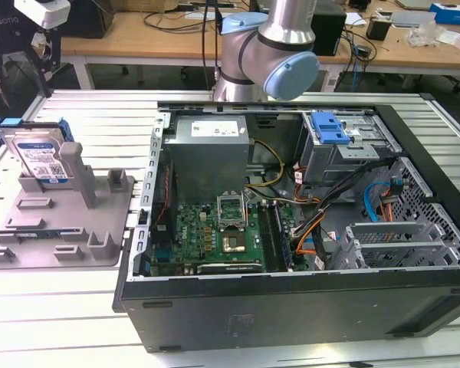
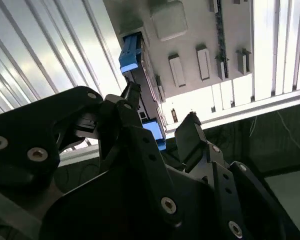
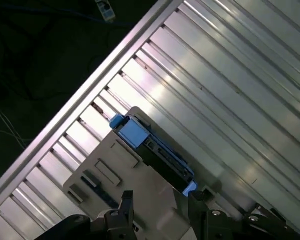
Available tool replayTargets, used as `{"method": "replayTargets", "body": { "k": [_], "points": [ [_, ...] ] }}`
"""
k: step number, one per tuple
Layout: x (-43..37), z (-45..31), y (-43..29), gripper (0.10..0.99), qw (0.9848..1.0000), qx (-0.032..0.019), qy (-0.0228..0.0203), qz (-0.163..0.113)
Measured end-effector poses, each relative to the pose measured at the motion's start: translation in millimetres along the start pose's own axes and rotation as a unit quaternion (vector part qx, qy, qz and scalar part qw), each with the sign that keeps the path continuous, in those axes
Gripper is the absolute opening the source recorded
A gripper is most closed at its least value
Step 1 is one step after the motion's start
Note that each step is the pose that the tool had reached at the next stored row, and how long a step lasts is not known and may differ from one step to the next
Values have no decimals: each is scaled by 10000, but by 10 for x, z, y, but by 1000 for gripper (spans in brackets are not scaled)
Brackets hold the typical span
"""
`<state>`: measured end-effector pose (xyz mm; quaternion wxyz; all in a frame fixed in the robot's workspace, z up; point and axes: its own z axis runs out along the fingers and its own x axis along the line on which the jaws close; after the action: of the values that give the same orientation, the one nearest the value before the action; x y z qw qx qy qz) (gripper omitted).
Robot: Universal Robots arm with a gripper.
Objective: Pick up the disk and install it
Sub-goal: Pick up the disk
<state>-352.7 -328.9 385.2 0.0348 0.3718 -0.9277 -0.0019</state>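
Note:
The disk (image 1: 38, 157) stands on edge in a grey holder (image 1: 77, 230) on the exterior view's left, silver with a white-and-blue label and blue frame ends. My gripper (image 1: 32, 57) hangs above it, apart from it. In both wrist views the disk appears edge-on from above (image 2: 140, 75) (image 3: 155, 150) on the holder (image 2: 200, 35) (image 3: 115, 175). My gripper (image 2: 160, 107) (image 3: 160, 200) is open with nothing between its black fingers (image 2: 132, 95).
An open computer case (image 1: 291, 314) lies on the exterior view's right, with a grey power supply (image 1: 211, 146), a motherboard (image 1: 215, 230), cables and a drive cage with a blue latch (image 1: 330, 126). The ribbed aluminium table (image 1: 69, 307) ends just beyond the holder.

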Motion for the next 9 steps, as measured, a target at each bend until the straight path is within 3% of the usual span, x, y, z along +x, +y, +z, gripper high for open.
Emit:
{"method": "replayTargets", "body": {
  "k": [5, 9],
  "points": [
    [0, 3, 0, 557, 9987, 52, -4, -516],
    [-1, 9, -1, 557, 9946, 112, -17, -1032]
  ]
}}
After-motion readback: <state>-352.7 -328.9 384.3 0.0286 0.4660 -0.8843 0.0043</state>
